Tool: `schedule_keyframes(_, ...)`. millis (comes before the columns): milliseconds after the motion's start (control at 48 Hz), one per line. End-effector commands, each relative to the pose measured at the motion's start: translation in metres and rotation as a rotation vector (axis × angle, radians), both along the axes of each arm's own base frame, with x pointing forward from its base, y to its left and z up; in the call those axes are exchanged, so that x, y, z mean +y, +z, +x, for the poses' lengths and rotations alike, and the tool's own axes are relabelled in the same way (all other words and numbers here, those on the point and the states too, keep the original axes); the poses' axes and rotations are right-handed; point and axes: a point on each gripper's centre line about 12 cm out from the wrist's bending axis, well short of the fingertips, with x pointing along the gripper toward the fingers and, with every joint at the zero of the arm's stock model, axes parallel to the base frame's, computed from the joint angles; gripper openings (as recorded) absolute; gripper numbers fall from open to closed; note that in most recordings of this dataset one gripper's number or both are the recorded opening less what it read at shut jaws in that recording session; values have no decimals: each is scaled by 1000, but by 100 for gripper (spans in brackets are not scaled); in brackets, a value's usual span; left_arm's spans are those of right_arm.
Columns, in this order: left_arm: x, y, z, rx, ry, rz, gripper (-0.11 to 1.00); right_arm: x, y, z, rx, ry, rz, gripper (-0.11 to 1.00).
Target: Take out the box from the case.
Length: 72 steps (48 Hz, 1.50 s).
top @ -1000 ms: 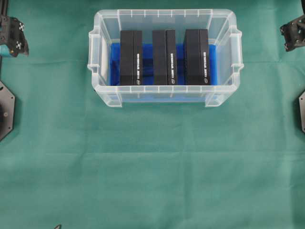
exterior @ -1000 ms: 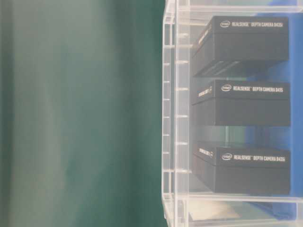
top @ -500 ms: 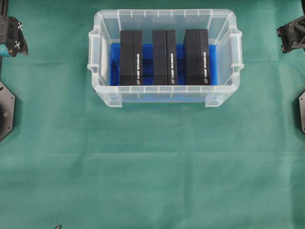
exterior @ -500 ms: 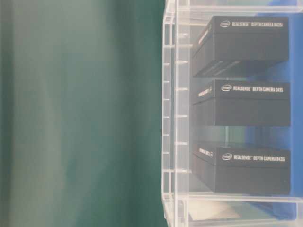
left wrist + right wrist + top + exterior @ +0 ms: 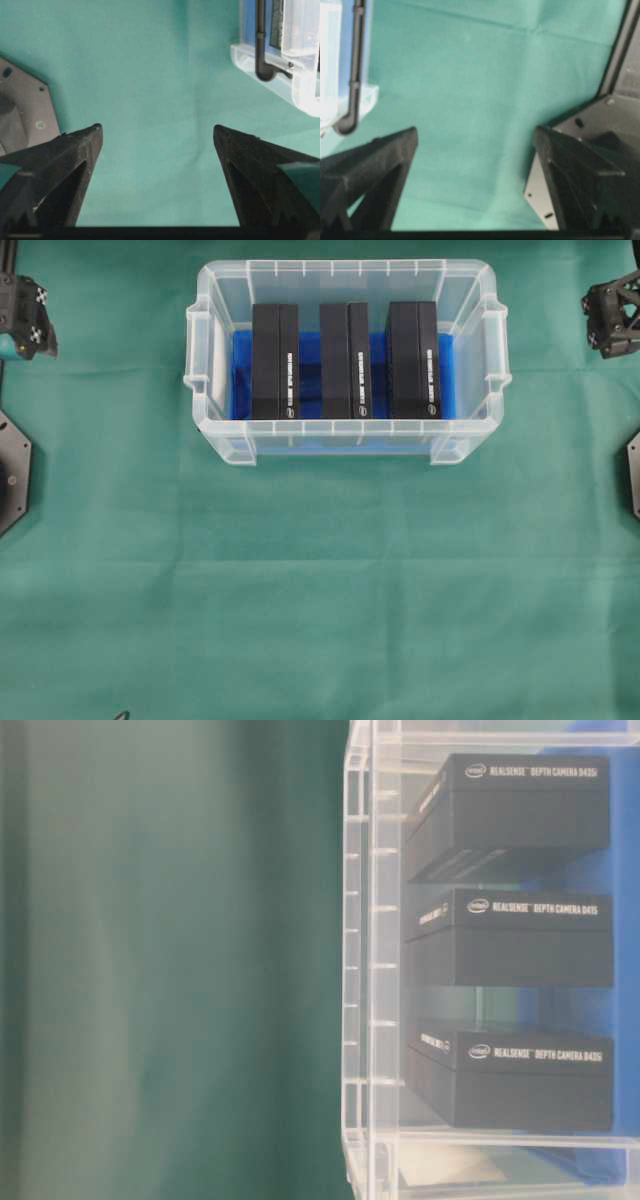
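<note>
Inside case (image 5: pixel 347 430): three black boxes (image 5: pixel 346 360) upright on blue lining; both hands spread wide.

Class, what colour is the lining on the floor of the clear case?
Blue; the lining shows best in the overhead view, between the black boxes.

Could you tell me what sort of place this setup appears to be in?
Most likely a robotics lab bench: a green cloth covers the table, two arms' grippers, left gripper and right gripper, flank it, and a clear case holds three black depth-camera boxes.

Right tool (image 5: pixel 476 137) spread wide since earlier; nothing between jaws.
</note>
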Motion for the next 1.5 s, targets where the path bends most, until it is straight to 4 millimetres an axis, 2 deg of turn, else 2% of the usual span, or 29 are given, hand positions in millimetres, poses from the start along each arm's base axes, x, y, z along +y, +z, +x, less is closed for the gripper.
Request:
schedule_keyframes(0, 1, 7, 2, -21, 4, 7, 93, -1, 4, 0, -12, -15, -9, 95)
schedule_keyframes(979, 1, 7, 2, -19, -5, 8, 93, -3, 3, 5, -19, -56, -4, 95)
schedule_keyframes(1208, 1, 7, 2, -19, 0, 6, 93, -7, 3, 18, -25, -52, 9, 95)
schedule_keyframes(1479, 2, 6, 5, -12, -10, 4, 93, -18, 12, 54, -28, -40, 13, 95)
